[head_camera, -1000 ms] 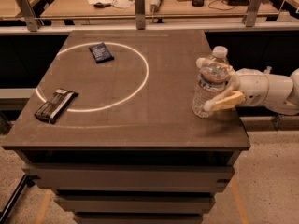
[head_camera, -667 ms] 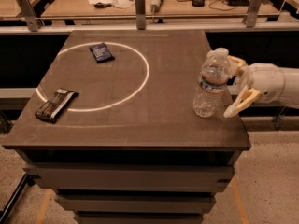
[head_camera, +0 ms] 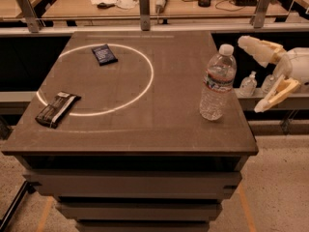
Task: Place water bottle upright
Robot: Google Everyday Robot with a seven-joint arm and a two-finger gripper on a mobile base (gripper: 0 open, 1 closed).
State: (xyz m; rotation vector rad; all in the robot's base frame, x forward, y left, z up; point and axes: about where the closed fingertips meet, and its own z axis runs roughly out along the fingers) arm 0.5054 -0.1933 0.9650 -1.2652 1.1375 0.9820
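The water bottle (head_camera: 218, 82) stands upright near the right edge of the dark table (head_camera: 130, 134). It is clear ribbed plastic with a white cap and a white label band. My gripper (head_camera: 255, 77) is to the right of the bottle, off the table's edge, apart from it. Its two pale fingers (head_camera: 256, 47) are spread wide and hold nothing.
A white circle (head_camera: 99, 79) is marked on the table top. A dark blue packet (head_camera: 104, 54) lies inside it at the back. A dark snack bar (head_camera: 58, 108) lies on its left edge. Two small clear bottles (head_camera: 248, 84) stand on a shelf behind my gripper. A cluttered desk (head_camera: 159, 1) runs along the back.
My gripper has drawn back from the water bottle to the right, off the table. The bottle stays standing upright on its own.
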